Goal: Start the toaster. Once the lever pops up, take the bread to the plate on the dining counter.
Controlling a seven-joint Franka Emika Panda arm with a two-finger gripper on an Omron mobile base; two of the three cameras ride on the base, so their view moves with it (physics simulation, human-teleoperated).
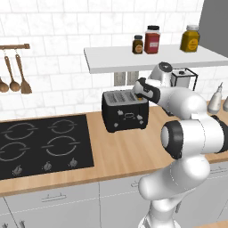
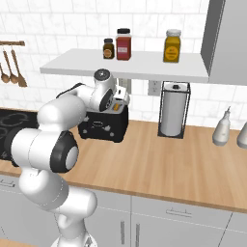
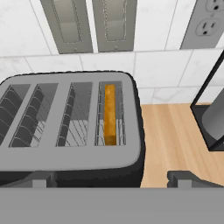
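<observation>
Toaster [image 1: 124,111], black with a grey slotted top, stands on the wall-side wooden counter [image 1: 129,151], just right of the black hob [image 1: 44,144] and close to the tiled back wall. From the hand view its top shows four slots; the bread [image 3: 110,114] sits upright in the rightmost slot, sunk inside, with only its tan-brown upper edge showing. The other three slots show bare wire racks.

Gripper [image 1: 139,94] hovers over the right end of the toaster, above the slot with the bread. Its jaws are released and spread wide, nothing between them; in the hand view the two dark fingertips [image 3: 183,178] stand well apart at either side of the toaster's near edge. No contact with the bread or the toaster can be made out.

A white shelf [image 1: 156,58] runs above the toaster and carries three jars [image 1: 152,39]. A paper towel holder [image 2: 173,110] in a black wire frame stands on the counter to the right of the toaster, apart from it. Wall outlets [image 3: 208,22] sit on the tiles behind. Wooden spoons [image 1: 15,73] hang from a rail at far left, above the hob. Two pale bottles [image 2: 223,128] stand at the far right of the counter.
</observation>
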